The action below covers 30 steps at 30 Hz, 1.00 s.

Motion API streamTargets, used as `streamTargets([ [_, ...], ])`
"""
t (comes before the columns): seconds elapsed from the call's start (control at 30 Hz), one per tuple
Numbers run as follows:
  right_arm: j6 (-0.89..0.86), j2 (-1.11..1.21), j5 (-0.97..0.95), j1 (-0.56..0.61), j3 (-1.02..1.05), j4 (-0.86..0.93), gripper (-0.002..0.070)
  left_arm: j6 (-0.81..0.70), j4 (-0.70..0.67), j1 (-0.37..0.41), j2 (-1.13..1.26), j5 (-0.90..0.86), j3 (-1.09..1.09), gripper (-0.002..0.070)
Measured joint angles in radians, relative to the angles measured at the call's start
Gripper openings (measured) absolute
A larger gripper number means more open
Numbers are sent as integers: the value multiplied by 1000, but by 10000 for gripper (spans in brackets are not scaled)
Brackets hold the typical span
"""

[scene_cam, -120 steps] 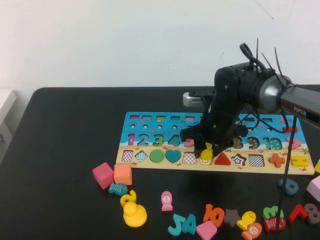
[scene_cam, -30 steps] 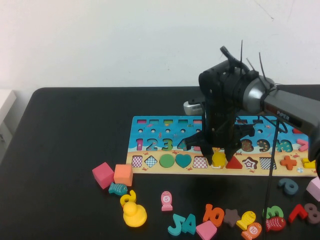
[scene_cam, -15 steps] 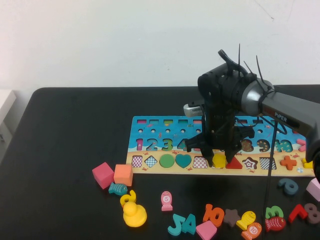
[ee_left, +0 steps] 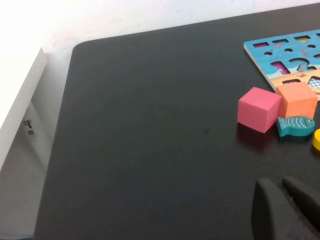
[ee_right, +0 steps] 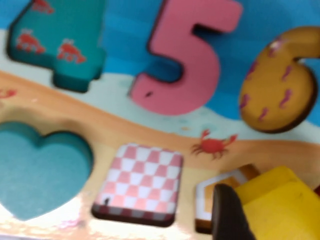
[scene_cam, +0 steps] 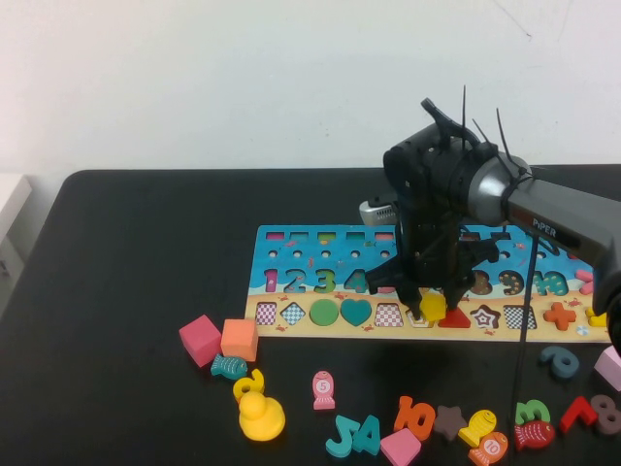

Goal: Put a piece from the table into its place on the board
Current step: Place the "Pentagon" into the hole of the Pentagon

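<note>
We see the yellow pentagon piece (scene_cam: pixel 433 307) held between the right gripper's (scene_cam: pixel 431 309) fingers, just right of centre in the high view — lifted and tilted over its place (scene_cam: pixel 419 317), the pale pentagon cut-out in the sandy strip of the board (scene_cam: pixel 291 252). In the right wrist view the piece (ee_right: pixel 280 207) fills the lower right corner, overlapping the cut-out (ee_right: pixel 220 187) beside a checkered square slot (ee_right: pixel 142 182), with a teal heart (ee_right: pixel 42 167) at far left and a pink 5 (ee_right: pixel 192 60) above. The black table (scene_cam: pixel 126 252) carries loose pieces along the lower edge — a yellow duck (scene_cam: pixel 260 416) and a pink pentagon (scene_cam: pixel 401 447) among them. The left gripper (ee_left: pixel 285 207) sits at the lower right of its wrist view, fingers close together, near a pink cube (ee_left: pixel 259 108).
</note>
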<state>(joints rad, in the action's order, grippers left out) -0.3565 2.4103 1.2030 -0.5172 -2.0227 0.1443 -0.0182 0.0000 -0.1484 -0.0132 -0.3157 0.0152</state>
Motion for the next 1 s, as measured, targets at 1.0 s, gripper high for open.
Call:
streamTargets([
  [1.0,-92,11,-17,0,-5,-69,377,0,0,0,0,-1,0,-1],
])
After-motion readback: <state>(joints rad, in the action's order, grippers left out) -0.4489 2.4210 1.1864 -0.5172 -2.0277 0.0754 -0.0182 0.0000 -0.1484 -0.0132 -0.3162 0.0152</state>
